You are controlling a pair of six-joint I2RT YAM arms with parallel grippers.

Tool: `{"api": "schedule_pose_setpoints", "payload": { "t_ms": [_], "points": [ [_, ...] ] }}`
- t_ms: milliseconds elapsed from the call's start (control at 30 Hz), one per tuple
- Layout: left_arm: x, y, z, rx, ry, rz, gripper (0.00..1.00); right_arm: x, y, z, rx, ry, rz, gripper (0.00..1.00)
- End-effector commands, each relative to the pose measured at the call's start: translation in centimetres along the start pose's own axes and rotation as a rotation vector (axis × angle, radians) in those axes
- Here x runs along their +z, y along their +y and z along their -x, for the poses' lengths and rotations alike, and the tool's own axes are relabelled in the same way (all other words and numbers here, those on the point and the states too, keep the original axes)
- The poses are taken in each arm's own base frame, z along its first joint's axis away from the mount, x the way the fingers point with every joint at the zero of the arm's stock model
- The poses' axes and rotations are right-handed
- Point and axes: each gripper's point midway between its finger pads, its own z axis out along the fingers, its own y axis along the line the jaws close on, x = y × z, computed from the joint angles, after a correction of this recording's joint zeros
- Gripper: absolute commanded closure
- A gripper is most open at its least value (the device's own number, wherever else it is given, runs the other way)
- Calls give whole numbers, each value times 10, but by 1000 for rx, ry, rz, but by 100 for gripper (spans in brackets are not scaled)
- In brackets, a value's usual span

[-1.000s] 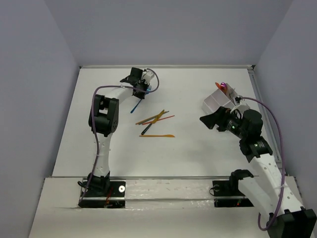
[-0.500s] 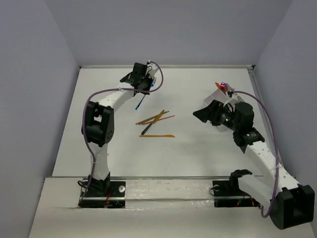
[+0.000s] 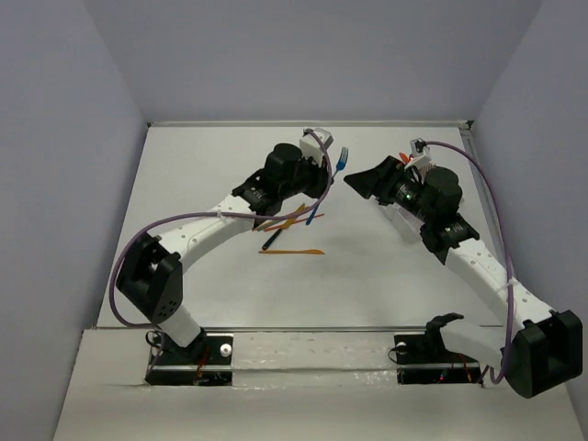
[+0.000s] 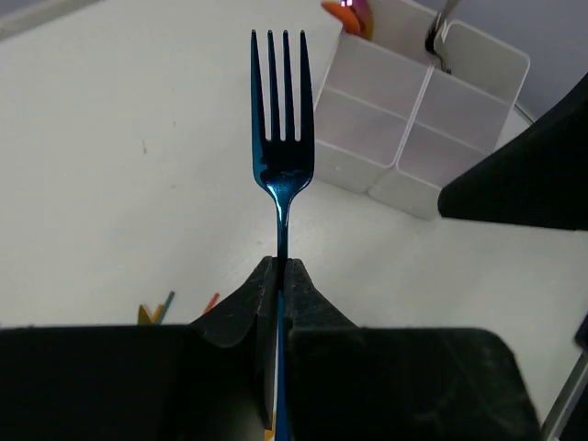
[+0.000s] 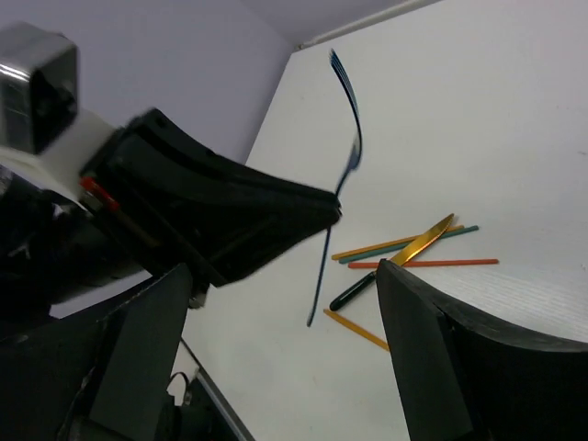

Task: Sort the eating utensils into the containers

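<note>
My left gripper [image 3: 319,188] is shut on the handle of a blue fork [image 3: 341,161] and holds it in the air, tines up, at mid-table. In the left wrist view the fork [image 4: 282,138] stands upright between my shut fingers [image 4: 279,265]. Beyond it is the white divided container [image 4: 418,124], with an orange utensil [image 4: 347,11] in a back compartment. My right gripper [image 3: 356,181] is open and empty, just right of the fork. In the right wrist view the fork [image 5: 347,138] hangs between its spread fingers [image 5: 147,349].
Several loose utensils lie in a pile [image 3: 289,220] under the left arm, with an orange knife [image 3: 292,251] and a black handle [image 3: 273,241] nearest me. The right wrist view shows a yellow knife [image 5: 423,241] among them. The right arm hides most of the container in the top view.
My left arm swung from the back left to mid-table, carrying the blue fork up and to the right. My right gripper moved left and back towards the fork, over the container.
</note>
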Motion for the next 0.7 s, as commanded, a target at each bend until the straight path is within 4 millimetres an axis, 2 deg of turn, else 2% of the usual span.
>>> {"api": "schedule_pose_setpoints", "payload": {
  "t_ms": [0, 233, 300, 367, 400, 567, 667],
  "points": [
    [0, -23, -3, -65, -58, -52, 100, 4, 23, 30, -28, -104, 60, 15],
    [-8, -45, -4, -52, -93, -98, 100, 9, 2, 23, 0, -102, -3, 19],
    [-11, -43, -3, -49, -111, -88, 100, 10, -6, 19, 13, -104, -25, 19],
    [-14, -50, -1, -53, -129, -109, 100, 11, -13, 16, 20, -103, -44, 20],
    [-14, -54, -5, -54, -122, -118, 100, 12, -15, 15, 24, -98, -49, 20],
    [-17, -67, -1, -51, -143, -150, 100, 18, -16, 9, 26, -75, -44, 24],
    [-19, -74, 1, -47, -150, -172, 100, 20, -20, 8, 32, -78, -55, 33]
  ]
}}
